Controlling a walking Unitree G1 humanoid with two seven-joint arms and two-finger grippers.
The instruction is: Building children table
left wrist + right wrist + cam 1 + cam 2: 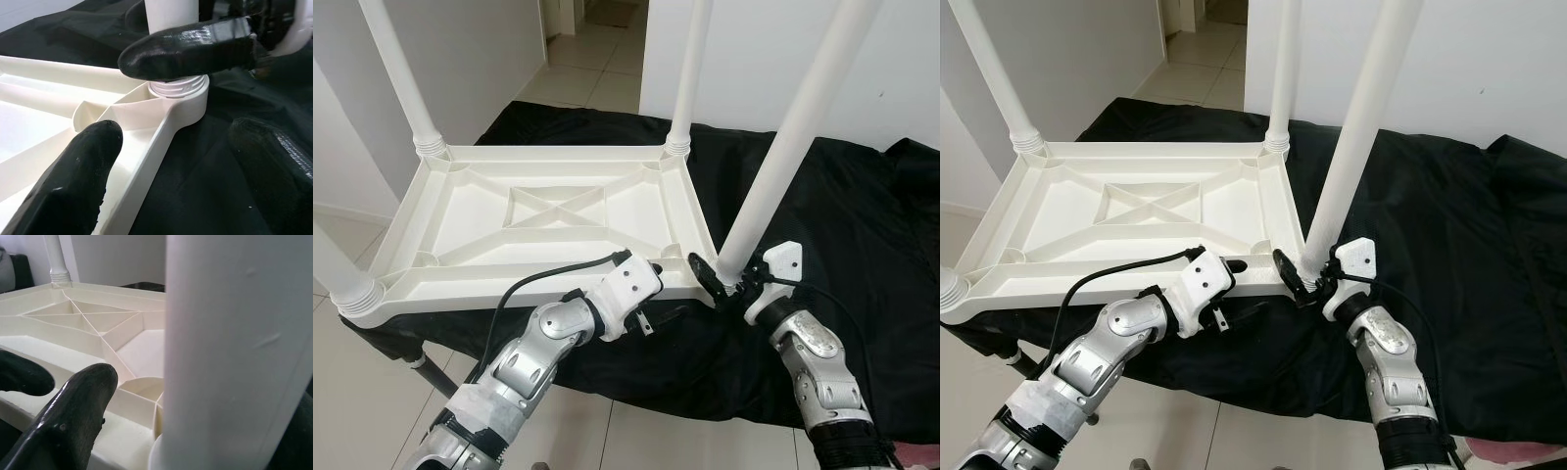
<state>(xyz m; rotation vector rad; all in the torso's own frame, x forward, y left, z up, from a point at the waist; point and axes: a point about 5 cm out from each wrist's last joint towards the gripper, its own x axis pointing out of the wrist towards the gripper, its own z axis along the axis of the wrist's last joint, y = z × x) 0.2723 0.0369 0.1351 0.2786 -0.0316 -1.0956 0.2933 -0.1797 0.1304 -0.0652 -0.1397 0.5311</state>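
A white plastic children's table (509, 284) lies upside down on a black cloth (847, 211), with legs standing up at its corners. The near right leg (783, 166) rises from its threaded socket (178, 88). My right gripper (722, 282) is open around this leg's base; one finger (190, 49) lies across the leg just above the collar, the other is hidden behind it. My left gripper (656, 315) is open at the table's near rim, just left of that corner. One of its fingers (73, 186) is over the underside ribs, the other over the cloth.
Three other legs stand at the far left (406, 78), far right (690, 69) and near left (337, 269) corners. The cloth covers a low support with a dark metal leg (431, 372). Tiled floor lies in front, white walls and a doorway (597, 39) behind.
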